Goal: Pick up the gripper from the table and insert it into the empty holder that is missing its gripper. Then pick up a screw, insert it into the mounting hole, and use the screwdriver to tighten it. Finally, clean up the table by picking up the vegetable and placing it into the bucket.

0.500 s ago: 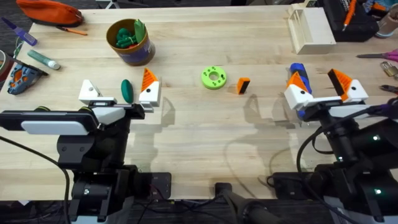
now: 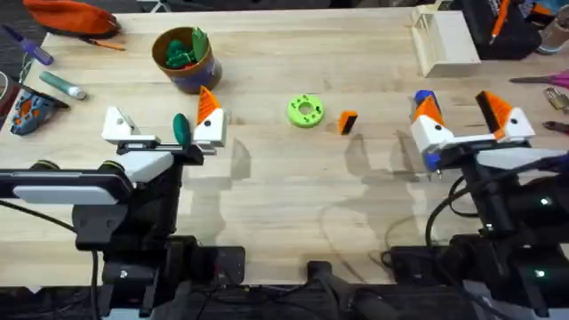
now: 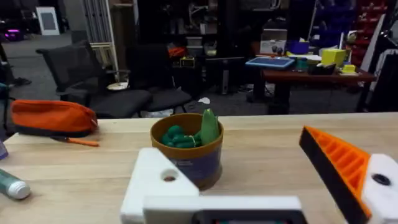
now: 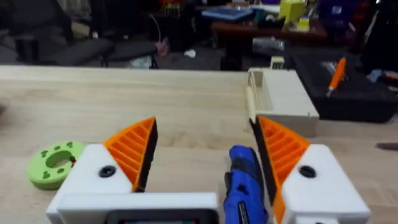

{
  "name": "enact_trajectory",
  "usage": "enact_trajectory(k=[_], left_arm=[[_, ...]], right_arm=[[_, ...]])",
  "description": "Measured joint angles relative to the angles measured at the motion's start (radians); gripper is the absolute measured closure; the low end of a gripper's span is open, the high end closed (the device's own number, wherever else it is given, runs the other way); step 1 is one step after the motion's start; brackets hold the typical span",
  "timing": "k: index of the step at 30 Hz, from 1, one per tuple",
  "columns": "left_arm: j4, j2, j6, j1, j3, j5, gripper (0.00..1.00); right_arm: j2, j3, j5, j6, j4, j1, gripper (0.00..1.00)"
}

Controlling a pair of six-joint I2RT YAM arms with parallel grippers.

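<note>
My left gripper (image 2: 163, 126) hangs open over the table's left half. Its left finger is the bare white holder (image 2: 116, 124) (image 3: 155, 180); its right finger carries an orange ribbed pad (image 2: 209, 107). The dark green vegetable (image 2: 181, 130) lies on the table between those fingers. Just beyond stands the tan bucket (image 2: 184, 58) (image 3: 186, 149), holding green toys. The loose orange gripper (image 2: 348, 122) rests mid-table. My right gripper (image 2: 468, 120) is open above the blue screwdriver (image 2: 425, 98) (image 4: 245, 180), which lies between its two fingers, closer to the right one.
A lime-green disc (image 2: 305, 110) (image 4: 55, 163) lies left of the loose gripper. A wooden box (image 2: 444, 40) stands at the back right. At the back left are an orange pouch (image 2: 71, 16) and a tube (image 2: 62, 84).
The left gripper has risen a little. The right gripper has edged up. The objects on the table have not moved.
</note>
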Motion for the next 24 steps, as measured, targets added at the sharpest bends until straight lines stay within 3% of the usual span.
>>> enact_trajectory(k=[6,13,19,24], left_arm=[[-0.047,0.013,0.007,0.0,0.078,-0.002,0.015],[-0.266,0.201,0.012,0.0,0.404,-0.032,0.015],[-0.554,0.51,0.014,0.0,0.741,-0.045,0.015],[-0.774,0.75,0.013,0.0,0.96,-0.049,0.015]], right_arm=[[0.001,0.062,0.0,0.0,-0.011,0.0,0.124],[0.083,0.302,0.034,0.0,-0.139,0.0,0.124],[0.336,0.559,0.05,0.0,-0.39,0.0,0.124],[0.576,0.765,0.053,0.0,-0.595,0.0,0.124]])
